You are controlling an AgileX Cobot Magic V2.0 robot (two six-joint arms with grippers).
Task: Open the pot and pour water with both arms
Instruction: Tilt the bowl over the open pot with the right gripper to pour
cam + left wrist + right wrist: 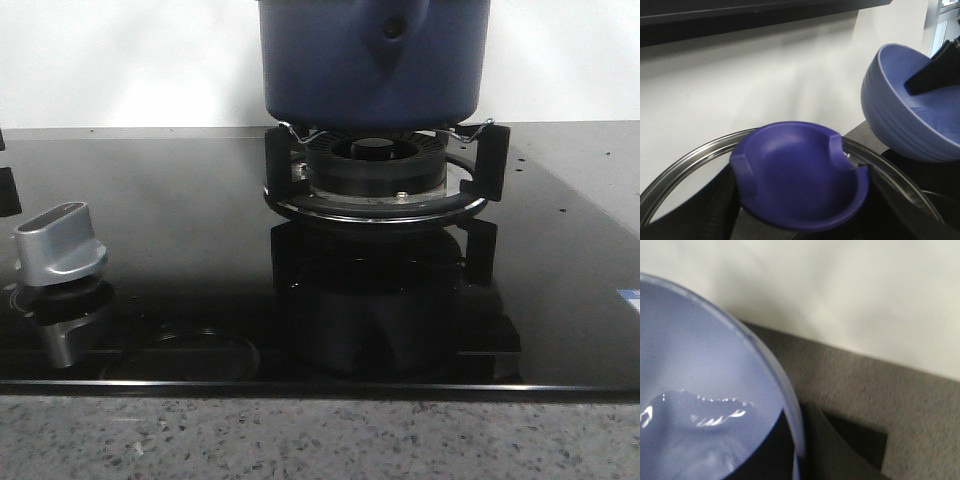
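Front view, from left to right: a silver control knob [60,245] stands on the glossy black hob [180,200], which mirrors it; a faint round reflection lies in the glass near the front edge, just right of the knob. Right of centre sits the black burner [375,165] inside its ring-shaped pan support [380,205], and the pot [375,60], dark navy with a teardrop handle bracket and a dark rivet hole, rests on that support, its upper part cut off by the frame. A speckled grey worktop [320,440] runs along the front of the hob. No arm shows in this view. Left wrist view: a dark purple-blue knob-shaped lid handle [800,182] fills the lower middle, seated on a glass lid with a metal rim [685,165]; dark forms flank the handle on both sides, yet I cannot tell whether the left jaws are clamped on it. To the right a lighter blue bowl [900,110] hangs tilted, with a black finger [935,70] reaching inside it over the rim. Right wrist view: the same light blue bowl fills the left side, water glinting in it, with something dark against its rim; the right jaws look clamped on the bowl, above the speckled worktop near a white wall [840,285].
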